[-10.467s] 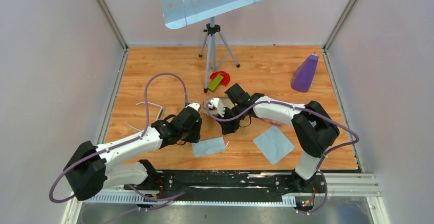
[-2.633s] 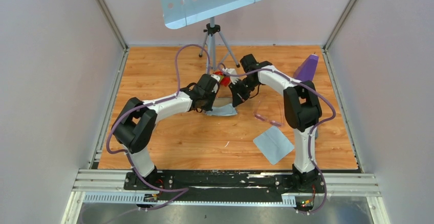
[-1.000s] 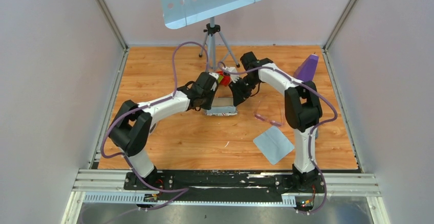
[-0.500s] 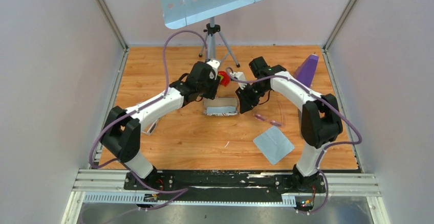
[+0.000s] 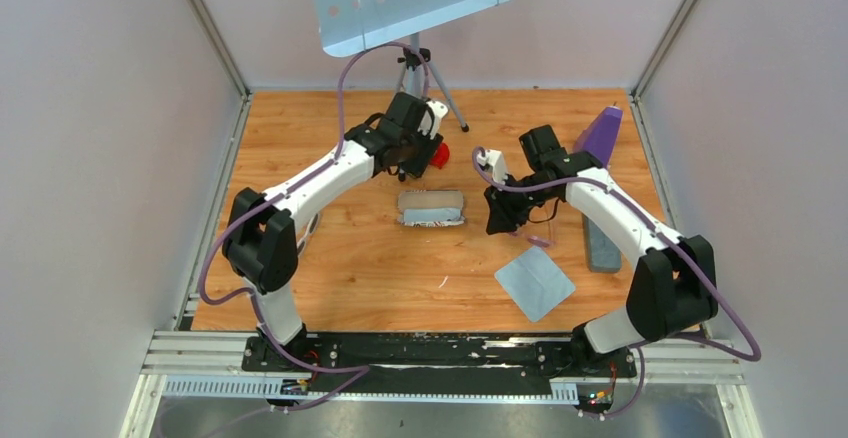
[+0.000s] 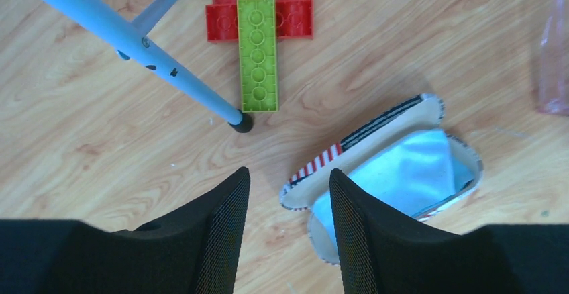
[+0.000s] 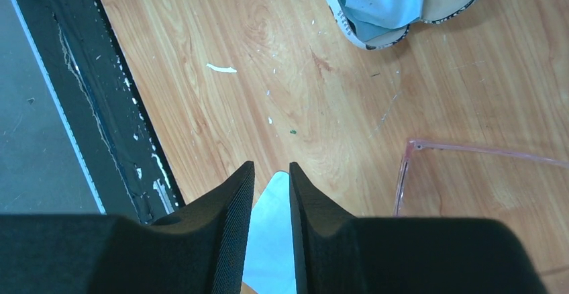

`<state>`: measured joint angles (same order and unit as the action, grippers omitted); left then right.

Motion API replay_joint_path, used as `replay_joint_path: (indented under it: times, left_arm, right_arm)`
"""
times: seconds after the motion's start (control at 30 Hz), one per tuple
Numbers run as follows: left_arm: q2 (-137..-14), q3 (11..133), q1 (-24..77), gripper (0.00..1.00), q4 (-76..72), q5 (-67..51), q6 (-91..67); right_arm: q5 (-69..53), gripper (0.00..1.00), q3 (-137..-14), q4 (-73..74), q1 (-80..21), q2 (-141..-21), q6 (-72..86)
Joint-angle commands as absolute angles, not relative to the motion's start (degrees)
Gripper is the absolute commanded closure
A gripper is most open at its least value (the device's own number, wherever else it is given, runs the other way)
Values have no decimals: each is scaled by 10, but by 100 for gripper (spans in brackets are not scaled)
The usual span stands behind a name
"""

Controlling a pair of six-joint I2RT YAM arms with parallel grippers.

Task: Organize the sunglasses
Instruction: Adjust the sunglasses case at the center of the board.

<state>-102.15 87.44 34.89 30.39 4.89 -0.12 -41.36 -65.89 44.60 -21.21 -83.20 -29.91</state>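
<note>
The sunglasses are pale pink and nearly see-through. They lie on the wooden floor between the open case and the loose cloth. Their frame shows to the right of my right gripper, and one lens edge sits at the right border of the left wrist view. My right gripper hovers just left of them with a narrow gap and nothing in it. My left gripper is open and empty, raised above the case.
The striped-edged case lies open with a blue cloth inside. A second blue cloth lies near the front. A red arch with a green brick, a tripod leg, a purple cone and a grey oblong case are around.
Both grippers have pulled away from the case. The left rose toward the tripod and the right swung right and nearer, beside the sunglasses. The case stays open with the cloth in it.
</note>
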Motion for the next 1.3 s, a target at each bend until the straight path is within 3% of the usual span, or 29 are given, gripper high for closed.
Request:
replay_joint_path:
  times: [0.0, 0.3, 0.43, 0.53, 0.73, 0.9, 1.27]
  left_arm:
    - [-1060, 885, 345, 50, 332, 42, 125]
    - [-1078, 859, 345, 43, 302, 9, 166]
    - [-1125, 891, 345, 30, 325, -38, 143]
    - [-1155, 917, 345, 29, 342, -78, 139]
    - [-1175, 916, 345, 38, 331, -73, 146]
    - [-1185, 926, 345, 53, 338, -72, 139]
    - [-1094, 834, 345, 79, 299, -77, 116]
  right_arm:
    - [-437, 70, -656, 423, -206, -843, -300]
    - [-453, 69, -640, 396, -206, -831, -289]
    - [-456, 69, -641, 385, -206, -851, -284]
    - [-459, 69, -642, 380, -207, -857, -282]
    - [-452, 69, -633, 375, -206, -860, -291]
    - [-454, 69, -628, 367, -208, -869, -286]
    - [-394, 69, -631, 349, -259, -892, -319]
